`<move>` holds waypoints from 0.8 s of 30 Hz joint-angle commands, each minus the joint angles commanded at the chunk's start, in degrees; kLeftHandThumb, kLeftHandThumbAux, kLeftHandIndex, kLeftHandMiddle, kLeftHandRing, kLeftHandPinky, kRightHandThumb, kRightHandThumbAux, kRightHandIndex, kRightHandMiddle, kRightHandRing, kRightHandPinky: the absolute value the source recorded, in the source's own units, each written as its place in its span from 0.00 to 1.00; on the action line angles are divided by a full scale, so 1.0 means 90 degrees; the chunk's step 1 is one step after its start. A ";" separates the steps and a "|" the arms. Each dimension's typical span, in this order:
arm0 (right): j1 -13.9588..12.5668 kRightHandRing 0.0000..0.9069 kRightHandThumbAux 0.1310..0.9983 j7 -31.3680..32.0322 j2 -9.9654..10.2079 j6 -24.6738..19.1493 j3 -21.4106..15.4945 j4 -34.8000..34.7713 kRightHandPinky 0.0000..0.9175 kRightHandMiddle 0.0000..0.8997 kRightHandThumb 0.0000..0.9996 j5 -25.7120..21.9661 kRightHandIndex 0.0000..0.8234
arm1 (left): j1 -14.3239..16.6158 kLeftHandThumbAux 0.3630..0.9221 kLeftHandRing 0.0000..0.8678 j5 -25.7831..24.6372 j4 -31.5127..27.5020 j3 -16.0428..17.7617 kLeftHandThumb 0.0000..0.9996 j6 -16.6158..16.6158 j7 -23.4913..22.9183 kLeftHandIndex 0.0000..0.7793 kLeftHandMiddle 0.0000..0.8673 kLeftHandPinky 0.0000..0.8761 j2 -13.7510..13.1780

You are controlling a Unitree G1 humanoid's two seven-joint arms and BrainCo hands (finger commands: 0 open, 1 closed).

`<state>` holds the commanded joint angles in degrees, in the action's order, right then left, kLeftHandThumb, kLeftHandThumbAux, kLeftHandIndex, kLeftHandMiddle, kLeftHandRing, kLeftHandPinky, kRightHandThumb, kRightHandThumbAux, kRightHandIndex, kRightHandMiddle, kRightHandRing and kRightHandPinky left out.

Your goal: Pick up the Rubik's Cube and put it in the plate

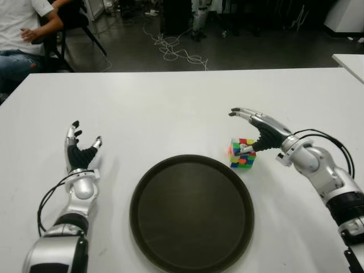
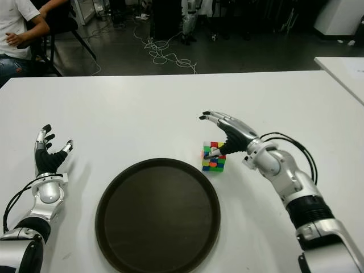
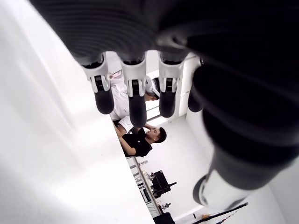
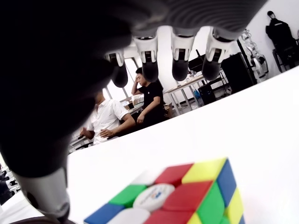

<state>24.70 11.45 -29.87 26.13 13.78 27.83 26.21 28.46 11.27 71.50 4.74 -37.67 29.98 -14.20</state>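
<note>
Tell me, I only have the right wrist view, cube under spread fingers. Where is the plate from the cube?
Observer: The plate lies on the table just to the robot's left of the Rubik's Cube and nearer the robot; it holds nothing.
Operator: Is the cube touching its rim?
Observer: No, it sits on the table just outside the rim.
Operator: Has the right hand closed on it?
Observer: Not yet. The right hand is open above the cube, thumb beside it.
Operator: And the left hand?
Observer: The left hand shows open, left of the plate.
</note>
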 joint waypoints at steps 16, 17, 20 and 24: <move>-0.0113 0.00 0.65 0.0306 -0.0101 0.0121 -0.0070 -0.0144 0.00 0.00 0.00 -0.0166 0.00 | -0.0001 0.77 0.14 -0.0057 0.0005 0.0057 0.00 -0.0008 -0.0052 0.11 0.14 0.13 0.0025; -0.0120 0.00 0.65 0.0313 -0.0104 0.0117 -0.0073 -0.0148 0.00 0.00 0.00 -0.0168 0.00 | -0.0001 0.76 0.14 -0.0064 0.0005 0.0062 0.00 -0.0005 -0.0064 0.11 0.14 0.12 0.0026; -0.0123 0.00 0.65 0.0357 -0.0100 0.0107 -0.0078 -0.0149 0.00 0.00 0.00 -0.0197 0.00 | 0.0000 0.75 0.13 -0.0075 0.0006 0.0071 0.00 0.0006 -0.0087 0.11 0.14 0.12 0.0029; -0.0136 0.00 0.65 0.0371 -0.0092 0.0071 -0.0079 -0.0183 0.00 0.00 0.00 -0.0193 0.00 | -0.0004 0.74 0.14 -0.0069 0.0011 0.0070 0.00 0.0022 -0.0101 0.10 0.14 0.13 0.0023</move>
<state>23.47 14.79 -30.69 26.76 13.07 26.19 24.47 28.42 10.65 71.60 5.38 -37.47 29.07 -14.00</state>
